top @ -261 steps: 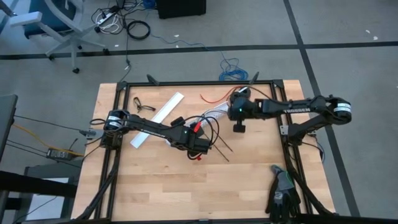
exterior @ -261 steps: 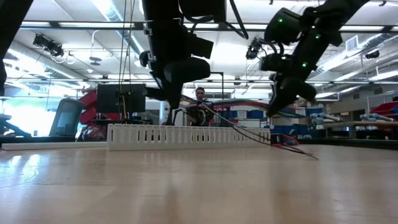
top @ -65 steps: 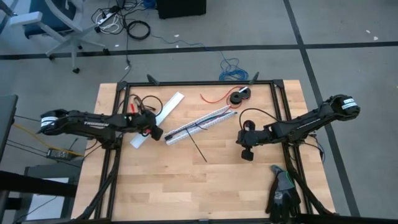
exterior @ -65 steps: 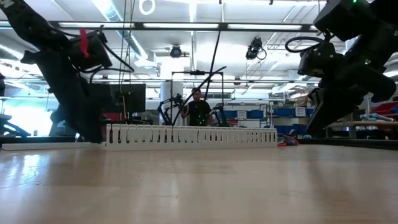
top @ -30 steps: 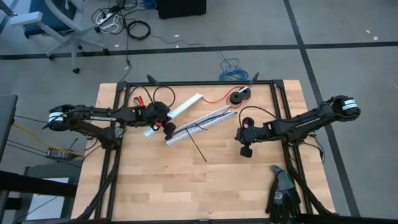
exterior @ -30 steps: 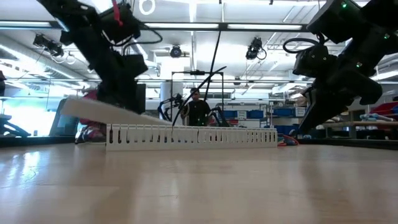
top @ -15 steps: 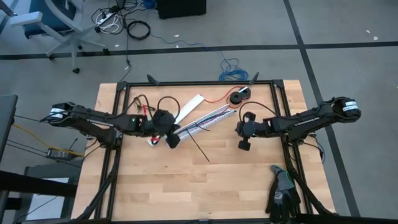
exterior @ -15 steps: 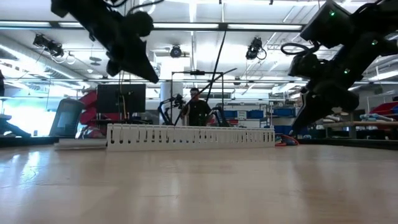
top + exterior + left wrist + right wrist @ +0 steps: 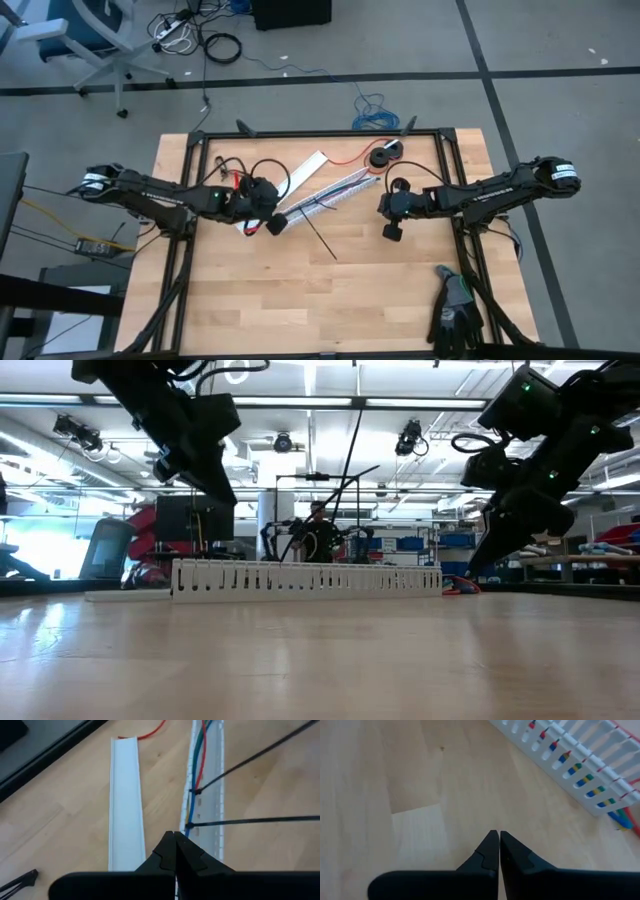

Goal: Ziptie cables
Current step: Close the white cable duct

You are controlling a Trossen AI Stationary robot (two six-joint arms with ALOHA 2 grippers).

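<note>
Nearest the front edge of the surface (image 9: 300, 310), a pair of dark gloves (image 9: 453, 310) lies at the right corner, well apart from the work.

Mid-surface, the left gripper (image 9: 273, 224) hangs with its fingers pressed together and nothing between them, just beside the near end of the slotted white cable duct (image 9: 325, 197). The right gripper (image 9: 392, 232) is likewise pinched together and empty, near the duct's far end but apart from it.

The cables (image 9: 196, 765), red, green and blue, lie inside the duct, running along its channel. In the left wrist view two black zip ties (image 9: 192, 809) appear cinched round the bundle, their long tails (image 9: 255, 820) sticking out uncut across the wood. One tail (image 9: 320, 238) shows from above as a thin black line.

Beside the duct lies its flat white cover (image 9: 300, 172), not fitted. Farther back sit a loose red wire (image 9: 345, 156) and a black spool (image 9: 383, 155).

Judgement: the tying looks largely done. Whether further ties are wanted cannot be told; trimming the tails and fitting the cover may remain.
</note>
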